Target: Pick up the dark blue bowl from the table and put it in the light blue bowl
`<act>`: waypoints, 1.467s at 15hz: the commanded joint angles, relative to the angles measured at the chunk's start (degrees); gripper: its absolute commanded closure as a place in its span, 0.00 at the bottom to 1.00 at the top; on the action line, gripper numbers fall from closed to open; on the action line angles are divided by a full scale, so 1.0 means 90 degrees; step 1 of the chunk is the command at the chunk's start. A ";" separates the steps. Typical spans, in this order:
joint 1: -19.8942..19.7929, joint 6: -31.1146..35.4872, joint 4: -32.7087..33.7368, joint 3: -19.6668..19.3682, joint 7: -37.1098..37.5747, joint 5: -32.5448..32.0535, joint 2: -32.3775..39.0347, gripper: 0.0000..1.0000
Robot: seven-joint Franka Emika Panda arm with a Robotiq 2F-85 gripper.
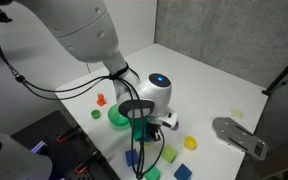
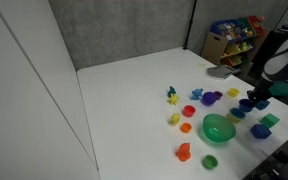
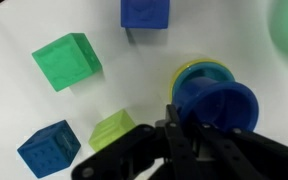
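Note:
In the wrist view my gripper (image 3: 197,128) is shut on the dark blue bowl (image 3: 222,100) and holds it tilted, its opening facing the camera. Right behind and under it shows part of the rim of the light blue bowl (image 3: 196,70), which sits in a yellow bowl; I cannot tell if the two bowls touch. In both exterior views the gripper (image 1: 152,126) (image 2: 252,101) hangs low over the table near the toys, and the small bowls can be made out in the second.
Around the bowls lie a green cube (image 3: 67,60), a lime block (image 3: 112,130) and two blue cubes (image 3: 144,12) (image 3: 49,150). The big green bowl (image 2: 218,128) (image 1: 118,117) stands nearby, with a purple bowl (image 2: 211,98) and small orange, yellow and red toys. A toy shelf (image 2: 234,40) stands behind.

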 commanded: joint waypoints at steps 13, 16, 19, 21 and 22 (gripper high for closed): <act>-0.0475 0.1077 -0.0072 0.0701 -0.0443 0.0417 0.0558 0.95; -0.0551 0.1134 -0.0072 0.0754 -0.0439 0.0403 0.0607 0.65; -0.0717 0.1026 -0.0132 0.0917 -0.0516 0.0453 0.0453 0.48; -0.0792 0.0792 -0.0177 0.1020 -0.0574 0.0446 0.0271 0.33; -0.0749 0.0677 -0.0192 0.1002 -0.0549 0.0417 0.0185 0.24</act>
